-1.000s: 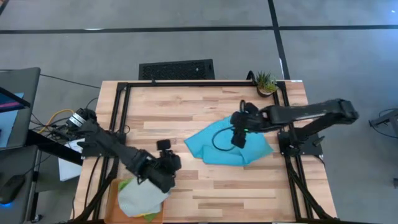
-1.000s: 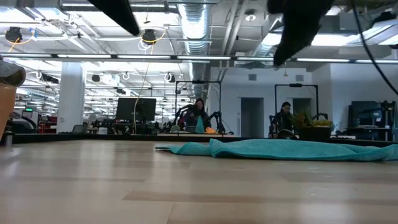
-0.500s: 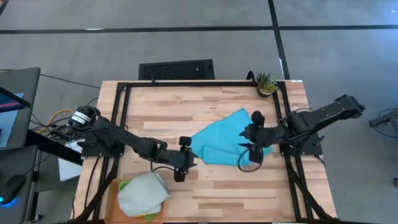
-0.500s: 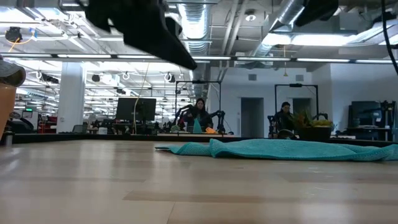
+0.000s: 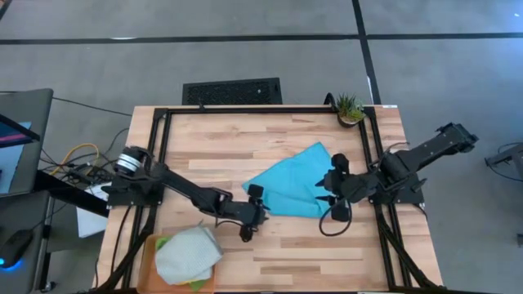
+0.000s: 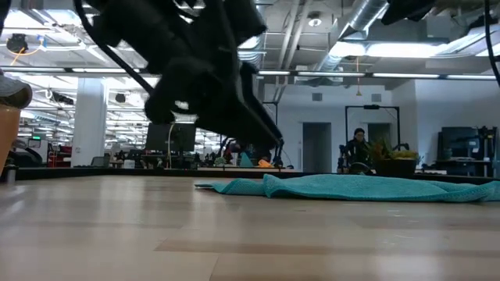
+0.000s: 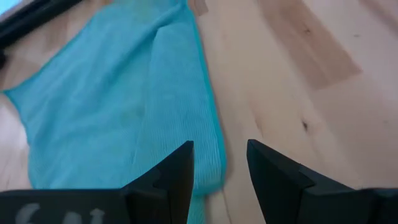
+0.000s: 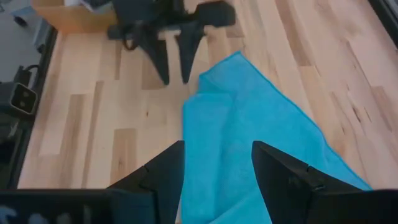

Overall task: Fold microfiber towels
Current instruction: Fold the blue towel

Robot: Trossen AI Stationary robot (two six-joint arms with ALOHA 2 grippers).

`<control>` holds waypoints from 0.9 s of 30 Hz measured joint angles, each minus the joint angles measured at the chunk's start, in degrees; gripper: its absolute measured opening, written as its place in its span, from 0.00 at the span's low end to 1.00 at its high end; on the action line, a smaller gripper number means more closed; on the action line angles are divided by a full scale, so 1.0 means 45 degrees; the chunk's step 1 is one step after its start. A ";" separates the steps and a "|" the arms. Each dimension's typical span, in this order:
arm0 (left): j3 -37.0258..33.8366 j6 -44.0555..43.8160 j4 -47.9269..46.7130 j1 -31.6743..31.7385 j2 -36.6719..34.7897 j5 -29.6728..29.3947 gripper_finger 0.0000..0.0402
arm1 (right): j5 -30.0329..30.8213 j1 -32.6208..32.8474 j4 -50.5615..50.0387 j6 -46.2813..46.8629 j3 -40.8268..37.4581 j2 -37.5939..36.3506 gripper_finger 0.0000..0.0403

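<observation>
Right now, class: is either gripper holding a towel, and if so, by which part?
Nothing is held. The left gripper and right gripper are both open, poised near opposite corners of the turquoise towel.

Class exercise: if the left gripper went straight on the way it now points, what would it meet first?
Most likely the near corner of the turquoise towel. The left gripper, jaws open, points at that edge, with bare table beside it. Its height above the towel is unclear.

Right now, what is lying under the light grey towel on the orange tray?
Under the grey towel, a green edge and a yellow-green edge show on the orange tray. How those cloths lie, folded or not, is covered.
</observation>
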 joint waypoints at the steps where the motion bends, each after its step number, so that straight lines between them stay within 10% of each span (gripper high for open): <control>1: 0.0146 0.0170 0.0033 0.0002 0.0218 -0.0011 0.35 | 0.0007 -0.0002 0.0001 0.0000 -0.0005 0.0000 0.53; 27: 0.0943 -0.0331 -0.0540 0.0478 0.2125 -0.0367 0.27 | -0.0014 0.0002 -0.0095 0.0024 -0.0005 0.0000 0.53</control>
